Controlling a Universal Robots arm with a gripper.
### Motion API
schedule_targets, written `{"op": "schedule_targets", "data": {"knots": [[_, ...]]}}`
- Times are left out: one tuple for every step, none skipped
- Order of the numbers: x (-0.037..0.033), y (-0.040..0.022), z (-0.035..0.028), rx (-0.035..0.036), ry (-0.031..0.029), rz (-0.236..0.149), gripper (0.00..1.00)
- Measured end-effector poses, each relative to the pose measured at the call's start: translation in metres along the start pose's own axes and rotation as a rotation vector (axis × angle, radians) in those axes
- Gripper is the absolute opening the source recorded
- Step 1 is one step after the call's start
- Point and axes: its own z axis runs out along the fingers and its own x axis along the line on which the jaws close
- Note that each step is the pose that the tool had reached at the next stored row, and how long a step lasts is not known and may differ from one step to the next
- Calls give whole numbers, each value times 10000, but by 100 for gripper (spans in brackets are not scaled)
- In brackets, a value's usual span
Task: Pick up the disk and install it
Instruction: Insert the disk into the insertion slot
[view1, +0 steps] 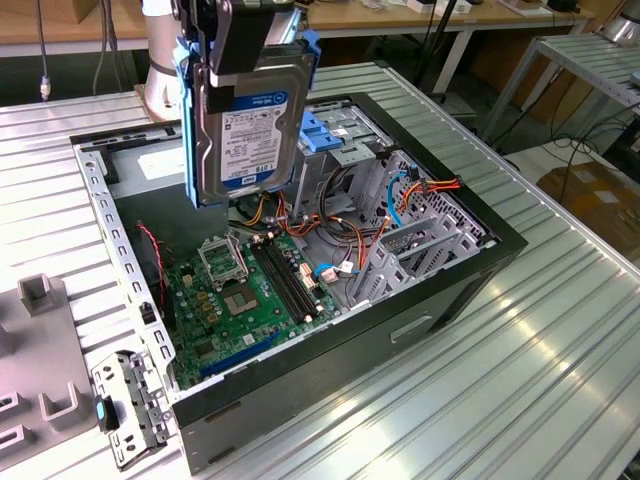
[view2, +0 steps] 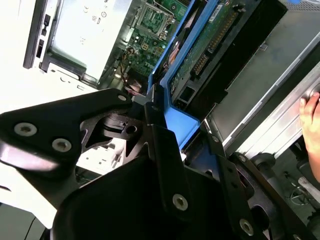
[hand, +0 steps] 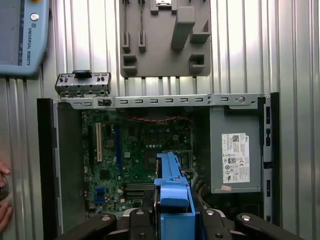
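In the exterior view, a grey fixture block (view1: 40, 350) lies at the exterior view's left on a ribbed metal counter (view1: 520, 380). To its right sits an open computer case (view1: 470, 270) with its green motherboard (view1: 235, 300) exposed. The disk (view1: 245, 130) hangs upright over the case's far left part, white label facing the camera, blue rails along both sides. Black fingers (view1: 225, 50) are clenched on its top end. Further right, a blue bracket (view1: 325, 130) tops the drive cage (view1: 350, 155).
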Motion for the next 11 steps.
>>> {"op": "schedule_targets", "data": {"knots": [[11, -1, 0, 0, 0, 0, 37], [22, -1, 1, 0, -1, 0, 37], [33, -3, 1, 0, 0, 1, 37], [44, -6, 1, 1, -1, 0, 37], [51, -29, 2, 0, -1, 0, 37], [52, -57, 2, 0, 0, 0, 37], [52, -82, 2, 0, 0, 0, 37], [51, -108, 2, 0, 0, 0, 37], [50, -138, 3, 0, 0, 1, 37], [49, -160, 3, 0, 0, 0, 37], [48, -197, 3, 0, 0, 0, 37]]}}
